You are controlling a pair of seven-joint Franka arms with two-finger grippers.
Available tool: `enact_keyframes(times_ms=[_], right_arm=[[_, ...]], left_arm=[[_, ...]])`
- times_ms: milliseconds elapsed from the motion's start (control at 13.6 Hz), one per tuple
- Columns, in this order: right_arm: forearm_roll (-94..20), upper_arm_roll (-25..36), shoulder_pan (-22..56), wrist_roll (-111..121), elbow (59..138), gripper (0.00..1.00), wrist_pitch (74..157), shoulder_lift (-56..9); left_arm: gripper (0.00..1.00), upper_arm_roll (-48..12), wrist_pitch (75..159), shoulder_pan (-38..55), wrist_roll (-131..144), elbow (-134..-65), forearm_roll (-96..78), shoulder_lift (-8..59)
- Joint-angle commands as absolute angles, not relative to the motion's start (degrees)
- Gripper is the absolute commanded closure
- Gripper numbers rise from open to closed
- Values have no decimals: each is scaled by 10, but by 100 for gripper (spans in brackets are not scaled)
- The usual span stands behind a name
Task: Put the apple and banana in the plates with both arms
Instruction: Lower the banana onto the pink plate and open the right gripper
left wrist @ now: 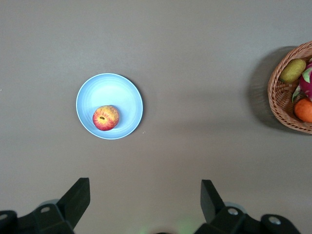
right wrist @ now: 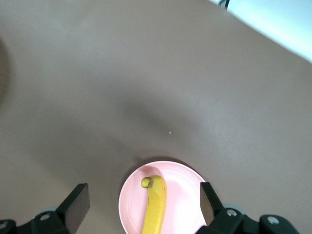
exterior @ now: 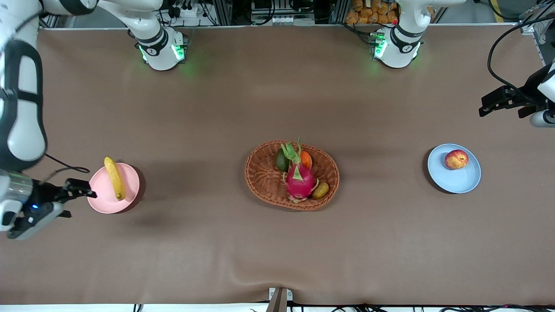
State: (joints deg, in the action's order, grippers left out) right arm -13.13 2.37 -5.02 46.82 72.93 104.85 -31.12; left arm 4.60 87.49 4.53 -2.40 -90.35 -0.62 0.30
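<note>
My right gripper (exterior: 84, 193) hangs wide open and empty just beside the pink plate (exterior: 132, 190), where the banana (exterior: 115, 178) lies. My left gripper (exterior: 498, 104), also wide open and empty, waits; the apple (exterior: 456, 159) sits on the blue plate (exterior: 459, 182).

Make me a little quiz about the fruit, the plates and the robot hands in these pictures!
1. True or false: the banana lies on the pink plate.
2. Which fruit sits on the blue plate? A) kiwi B) apple C) dragon fruit
3. Fill in: the right gripper beside the pink plate has its jaws ____.

Key
1. True.
2. B, the apple.
3. Open; the left gripper, up by the left arm's end of the table, is open too.
</note>
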Motion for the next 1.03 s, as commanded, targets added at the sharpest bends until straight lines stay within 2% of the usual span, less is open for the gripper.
enact_keyframes(times_ms=[0, 147, 514, 734, 955], right_arm=[[-120, 25, -32, 428, 729, 0, 1040, -273], [-112, 27, -2, 323, 726, 0, 980, -236], [-112, 25, 3, 69, 719, 0, 861, -179], [-83, 26, -16, 61, 724, 0, 831, -132], [-71, 28, -48, 80, 765, 0, 802, -85]], left_arm=[[0, 48, 867, 44, -37, -890, -18, 9], [0, 48, 867, 44, -36, -889, -18, 9], [0, 48, 867, 44, -38, -889, -17, 9], [0, 48, 867, 43, -38, -889, -18, 9], [0, 48, 867, 43, -38, -889, -18, 9]])
